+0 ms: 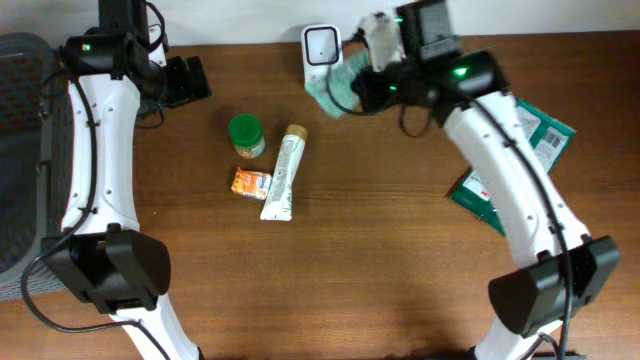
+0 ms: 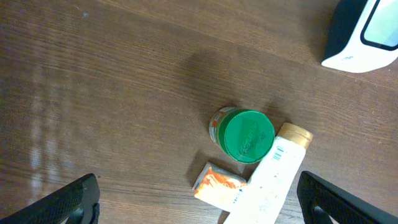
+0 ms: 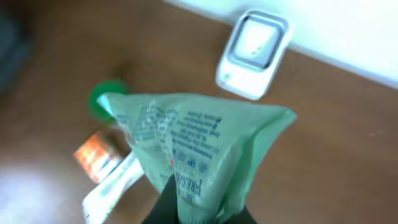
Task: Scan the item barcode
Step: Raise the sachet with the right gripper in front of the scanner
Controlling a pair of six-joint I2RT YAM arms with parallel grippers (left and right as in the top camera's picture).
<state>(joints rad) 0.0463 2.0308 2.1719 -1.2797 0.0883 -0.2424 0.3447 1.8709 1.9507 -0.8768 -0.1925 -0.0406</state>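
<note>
The right gripper (image 1: 365,88) is clamped shut on one end of a green pouch (image 3: 199,149), holding it in the air just on the near side of the scanner (image 3: 254,53), which stands at the far edge of the table (image 1: 400,280). The pouch is soft and hangs creased (I can't pick out its barcode), so the code may be folded or turned away from the window and give no read. A thin pinch could also let it slip. The left gripper (image 1: 188,80) hangs wide open at far left, above the jar (image 2: 247,135), holding nothing.
</note>
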